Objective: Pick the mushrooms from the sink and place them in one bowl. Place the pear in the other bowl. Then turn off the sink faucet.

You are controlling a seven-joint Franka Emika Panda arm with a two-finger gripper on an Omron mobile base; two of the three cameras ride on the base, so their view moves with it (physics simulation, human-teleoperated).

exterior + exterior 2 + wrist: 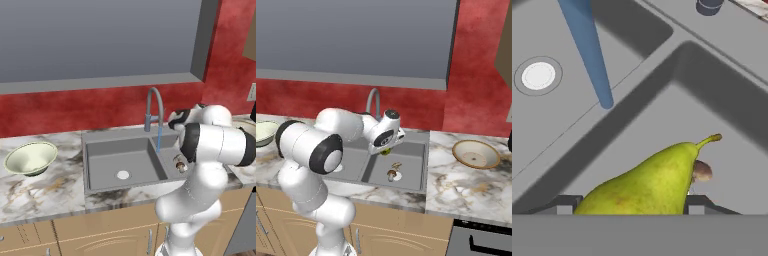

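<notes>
Progress: early by my reading; no step is finished, and the pear's move is the one in hand.
Tool [631, 205]: raised over the sink's right basin, fingertips clamped on either side of the pear.
Pear [647, 182]: in the tool's grip, clear of the basin floor, stem pointing away from the hand.
Mushrooms [392, 174]: one lies on the right basin floor of the sink; a brownish bit just beside it is probably the second, too small to be sure. Both are left to fetch.
Sink [100, 165]: double basin set in the marble counter [45, 195]; the left basin holds nothing but its white drain [123, 175].
Green-white bowl [30, 158]: on the counter well left of the sink, nothing in it.
Tan-rimmed bowl [476, 154]: on the counter right of the sink, nothing in it; likely the pear's place.
Faucet [154, 107]: behind the sink, running; shutting it off is left to do.
Water stream [589, 55]: falls near the sink's divider, beside the tool.
Obstacles: gooseneck spout and stream stand close to any lift out of the sink.
</notes>
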